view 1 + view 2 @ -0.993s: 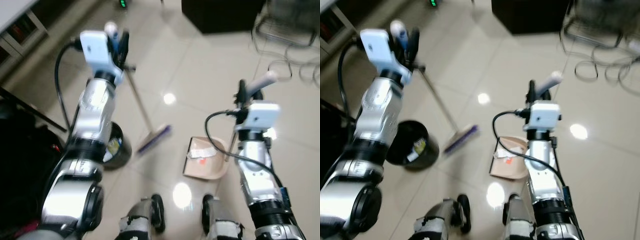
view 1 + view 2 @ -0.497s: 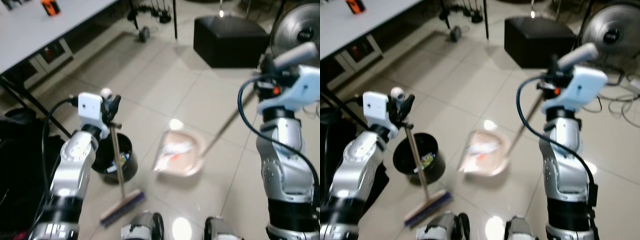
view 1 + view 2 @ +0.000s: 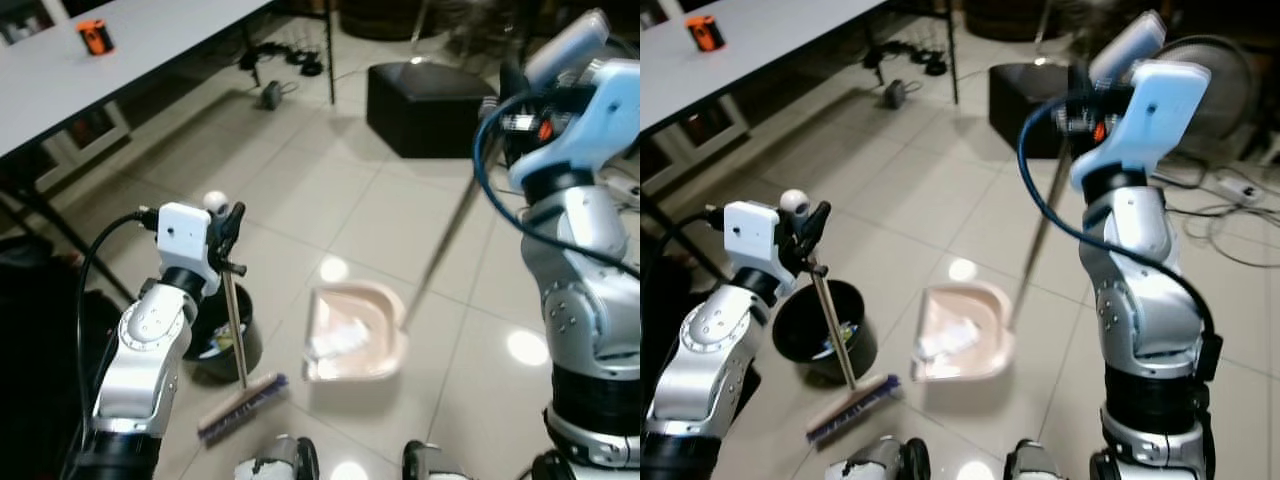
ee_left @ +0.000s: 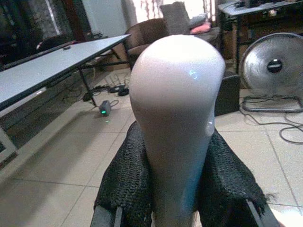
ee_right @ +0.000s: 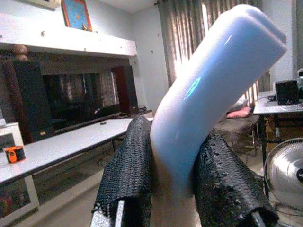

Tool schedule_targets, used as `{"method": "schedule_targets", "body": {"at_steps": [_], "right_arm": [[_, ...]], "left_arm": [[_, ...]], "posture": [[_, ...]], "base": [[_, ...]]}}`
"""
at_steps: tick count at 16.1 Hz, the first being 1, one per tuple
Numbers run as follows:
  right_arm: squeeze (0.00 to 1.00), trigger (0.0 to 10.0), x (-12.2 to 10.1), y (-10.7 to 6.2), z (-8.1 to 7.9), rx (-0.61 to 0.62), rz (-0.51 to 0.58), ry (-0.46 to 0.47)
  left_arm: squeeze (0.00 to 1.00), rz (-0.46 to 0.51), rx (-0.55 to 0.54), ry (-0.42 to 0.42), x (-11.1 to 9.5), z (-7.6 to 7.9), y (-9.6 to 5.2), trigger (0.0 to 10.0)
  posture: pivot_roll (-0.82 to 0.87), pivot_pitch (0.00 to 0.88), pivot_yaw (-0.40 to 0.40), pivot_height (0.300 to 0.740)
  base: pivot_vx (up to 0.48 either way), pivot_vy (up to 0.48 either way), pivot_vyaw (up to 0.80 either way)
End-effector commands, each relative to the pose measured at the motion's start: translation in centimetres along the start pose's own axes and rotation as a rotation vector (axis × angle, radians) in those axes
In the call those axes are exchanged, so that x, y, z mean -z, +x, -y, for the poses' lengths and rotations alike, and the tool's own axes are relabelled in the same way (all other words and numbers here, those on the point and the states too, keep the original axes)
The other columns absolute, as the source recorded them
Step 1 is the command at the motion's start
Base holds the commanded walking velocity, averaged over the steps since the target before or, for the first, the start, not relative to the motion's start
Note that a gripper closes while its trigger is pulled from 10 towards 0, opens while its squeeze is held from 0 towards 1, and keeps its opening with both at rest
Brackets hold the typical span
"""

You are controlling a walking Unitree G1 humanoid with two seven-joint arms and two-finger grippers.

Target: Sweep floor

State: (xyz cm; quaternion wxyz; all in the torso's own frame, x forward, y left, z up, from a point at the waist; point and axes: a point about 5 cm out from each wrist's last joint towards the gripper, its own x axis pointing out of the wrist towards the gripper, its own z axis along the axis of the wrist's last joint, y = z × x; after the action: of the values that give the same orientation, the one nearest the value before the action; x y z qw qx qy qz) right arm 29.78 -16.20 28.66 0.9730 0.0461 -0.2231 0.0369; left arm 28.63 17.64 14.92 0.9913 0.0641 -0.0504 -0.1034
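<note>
You have tiled floor across most of the head view, a grey table in the upper left, a black box at upper centre and a fan at the upper right edge. The chief risk, in my judgement, is spillage: the dustpan, at lower centre, already carries pale debris, and its long handle runs up to the right gripper held high at the upper right, so any tilt or swing of that raised arm could tip the load back onto the tiles. A second risk is the black bin at lower left: the broom stands just beside it, and a careless stroke could knock it over. Note the loose cables at the right edge, a snag hazard for the robot's feet. The left gripper is pinching the broom's rounded handle top, fingers pressed against both sides. The right gripper is likewise clamped on the dustpan's grip. The broom head rests on the floor at lower left, directly below the left gripper and near the dustpan's open edge, not touching it.
</note>
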Motion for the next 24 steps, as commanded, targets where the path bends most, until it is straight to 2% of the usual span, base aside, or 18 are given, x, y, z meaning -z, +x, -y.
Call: {"method": "schedule_targets", "body": {"at_steps": [1,9,18,20,22,24], "right_arm": [[0.0,10.0,-1.8,0.2,-0.1,-0.015,0.047,0.018],[0.0,10.0,-2.8,0.7,0.3,0.01,0.044,0.104],[0.0,10.0,-2.7,0.6,0.5,0.018,0.023,0.1],[0.0,10.0,-2.7,0.7,0.4,0.016,0.019,0.098],[0.0,10.0,-2.8,0.8,0.4,0.014,0.02,0.1],[0.0,10.0,-2.9,0.9,0.4,0.013,0.025,0.098]], "left_arm": [[0.0,0.013,-0.018,0.036,-0.6,-0.4,-0.4,10.0],[0.0,0.0,-0.024,0.041,-0.6,-0.1,-0.7,10.0],[0.0,0.001,-0.021,0.033,-0.6,0.0,-0.3,10.0],[0.0,0.003,-0.022,0.075,-0.6,0.1,-0.4,10.0],[0.0,0.013,-0.022,0.126,-0.8,0.3,-0.5,10.0],[0.0,0.013,-0.029,0.114,-0.8,0.4,-0.5,10.0]], "posture": [[-0.01,0.044,0.095,0.74],[-0.02,0.029,0.093,0.74],[-0.02,0.021,0.082,0.74],[-0.02,0.022,0.074,0.74],[-0.02,0.023,0.069,0.74],[-0.02,0.023,0.068,0.74]], "base": [[0.0,0.424,0.0],[0.0,0.456,0.0],[0.0,0.476,0.0],[0.0,0.0,0.0],[0.0,-0.48,0.0],[0.0,-0.48,0.0]]}}
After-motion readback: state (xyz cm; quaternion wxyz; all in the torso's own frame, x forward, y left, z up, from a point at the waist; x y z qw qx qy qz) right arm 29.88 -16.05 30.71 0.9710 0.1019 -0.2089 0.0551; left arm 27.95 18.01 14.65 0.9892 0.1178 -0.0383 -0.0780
